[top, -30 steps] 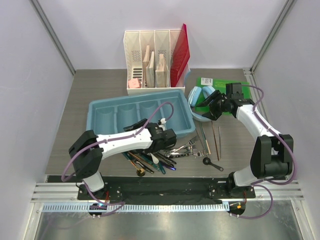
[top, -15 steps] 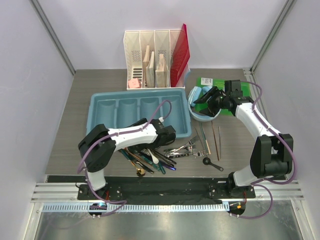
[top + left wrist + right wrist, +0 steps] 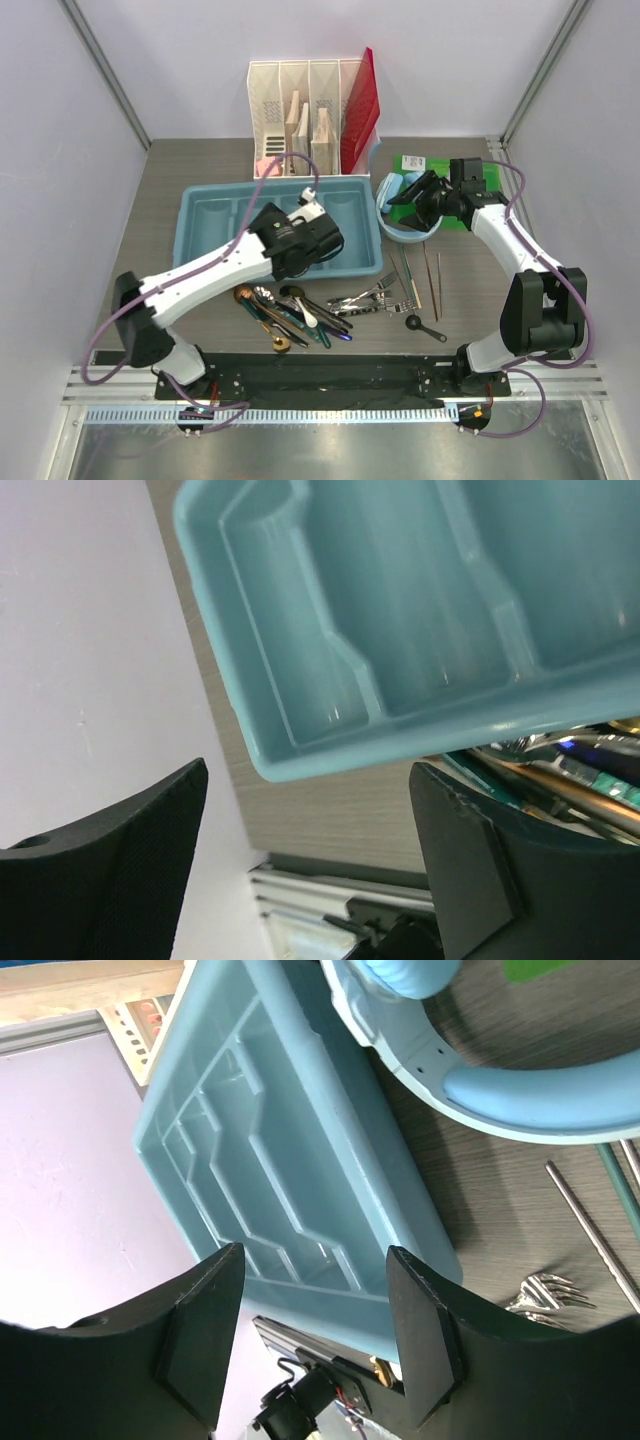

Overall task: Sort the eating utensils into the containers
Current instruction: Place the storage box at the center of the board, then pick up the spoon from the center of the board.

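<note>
— What is in the cutlery tray (image 3: 212,222) now?

— Its four long compartments run from 12 to 6 o'clock. Where I can see into them, there is only bare blue floor. The left arm covers part of the two compartments on the 3 o'clock side, so I cannot tell about those parts.

— And the eating utensils (image 3: 300,318)?

— They lie on the table (image 3: 150,250), in a heap at 6 o'clock from the tray. The forks (image 3: 368,298) are near 5 o'clock and the thin chopsticks (image 3: 430,272) near 4 o'clock. The white file organizer (image 3: 300,120) at 12 o'clock holds some upright books and a red folder.

— How do the pincers stand?

— The left pincer (image 3: 307,770) is spread wide with nothing between its fingers, above the tray. The right pincer (image 3: 315,1252) is also spread and holds nothing. It hangs above the headphones (image 3: 545,1095), at 3 o'clock from the tray.

— What is different from one second ago?

— At that time the left pincer was low at the tray's 6 o'clock edge, just above the heap. Now it has gone toward 12 o'clock and is over the tray. The right pincer has hardly moved. The heap looks the same, but the tray has shifted and turned a little.
</note>
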Controlling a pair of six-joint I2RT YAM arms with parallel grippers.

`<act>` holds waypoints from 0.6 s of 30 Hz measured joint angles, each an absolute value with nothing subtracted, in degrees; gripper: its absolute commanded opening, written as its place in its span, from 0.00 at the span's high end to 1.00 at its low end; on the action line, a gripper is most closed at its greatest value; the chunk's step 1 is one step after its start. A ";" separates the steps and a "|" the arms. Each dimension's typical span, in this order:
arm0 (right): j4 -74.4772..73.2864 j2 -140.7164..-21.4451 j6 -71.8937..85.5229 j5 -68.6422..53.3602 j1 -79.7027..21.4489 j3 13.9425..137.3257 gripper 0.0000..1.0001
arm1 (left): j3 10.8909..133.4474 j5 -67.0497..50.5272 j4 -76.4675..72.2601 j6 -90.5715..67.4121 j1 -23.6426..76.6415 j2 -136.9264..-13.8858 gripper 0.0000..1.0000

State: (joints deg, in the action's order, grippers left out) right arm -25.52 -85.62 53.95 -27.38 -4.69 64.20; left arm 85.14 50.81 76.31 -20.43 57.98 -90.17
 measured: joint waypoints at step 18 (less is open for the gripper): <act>-46.83 -84.34 42.24 -12.91 -25.65 81.56 0.34 | 79.29 33.65 74.24 -38.96 47.77 -78.83 0.14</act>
State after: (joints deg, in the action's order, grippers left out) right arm -46.83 -84.33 42.24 -12.91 -25.65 81.56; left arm 79.29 33.65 74.24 -38.96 47.77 -78.83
